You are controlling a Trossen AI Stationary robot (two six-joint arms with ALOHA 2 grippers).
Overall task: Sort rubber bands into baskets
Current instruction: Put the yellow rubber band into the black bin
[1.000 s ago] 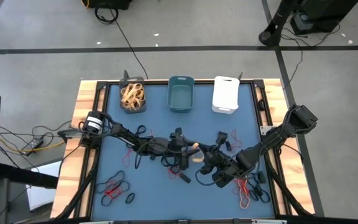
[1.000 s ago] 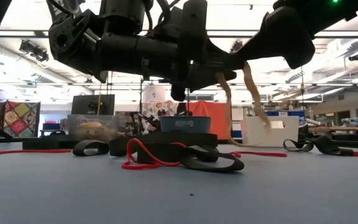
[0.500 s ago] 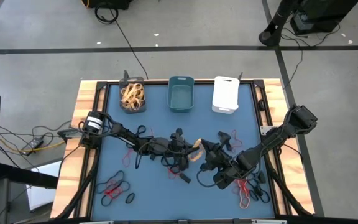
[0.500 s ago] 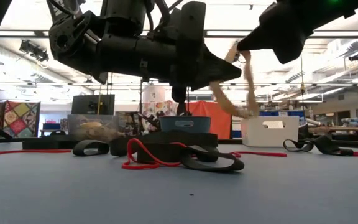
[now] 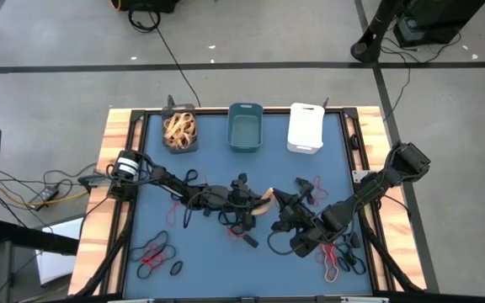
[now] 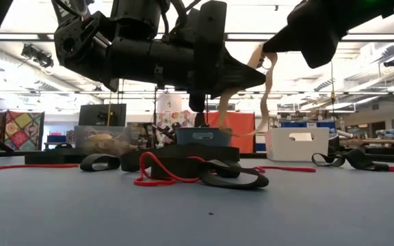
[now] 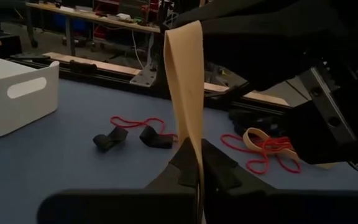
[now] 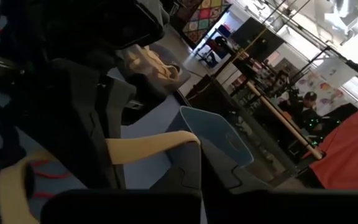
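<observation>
Above the tabletop's middle, the left gripper (image 5: 263, 199) and right gripper (image 5: 278, 199) meet. Both pinch one tan rubber band (image 7: 185, 99), lifted between them.

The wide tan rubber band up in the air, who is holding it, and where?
Both grippers pinch the wide tan rubber band: left gripper shut on one end, right gripper on the other.

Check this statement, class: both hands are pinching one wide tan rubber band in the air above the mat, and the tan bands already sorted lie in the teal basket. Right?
Not quite. The sorted tan bands lie in the dark grey basket, not the teal basket, as the high view shows. Both the left hand and right hand do pinch the wide tan rubber band above the mat.
</observation>
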